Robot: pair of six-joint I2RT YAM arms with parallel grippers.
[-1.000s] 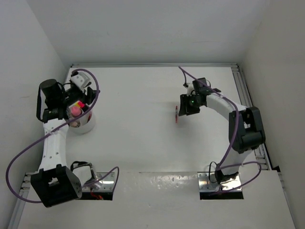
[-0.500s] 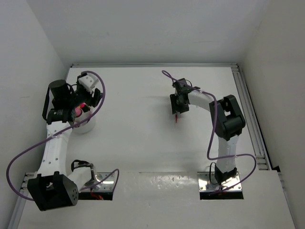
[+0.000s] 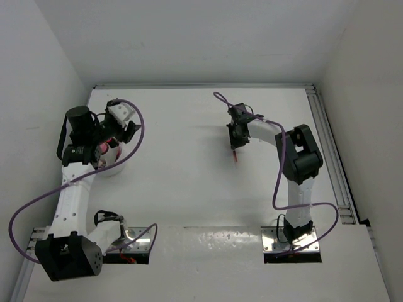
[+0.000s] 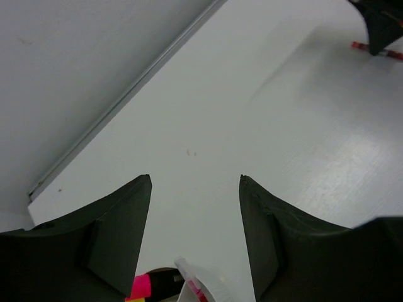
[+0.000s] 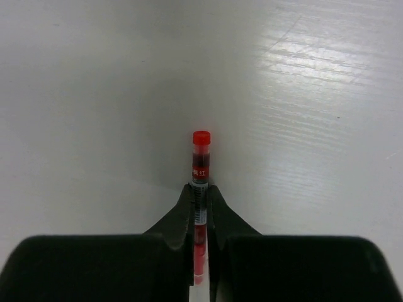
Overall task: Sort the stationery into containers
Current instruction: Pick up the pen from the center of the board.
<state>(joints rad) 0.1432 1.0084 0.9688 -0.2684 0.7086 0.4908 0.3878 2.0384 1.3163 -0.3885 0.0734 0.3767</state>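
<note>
Red pen [image 5: 201, 151], one: we log it at the middle of the table [image 3: 182, 182], pinched in the closed jaws of the right gripper [image 5: 200, 190] (red cap pointing away from the wrist). Dish [image 3: 113, 168], far left, holding a pink highlighter [image 4: 140, 287]; left gripper [image 4: 195, 179] above it, jaws wide, empty

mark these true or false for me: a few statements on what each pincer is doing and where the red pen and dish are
1. The right pincer is shut on a red pen. True.
2. The left pincer is shut. False: it is open, with nothing between its fingers.
3. The red pen lies in the dish. False: it is in the right pincer, far from the dish.
4. The dish sits close to the left pincer. True.
</note>
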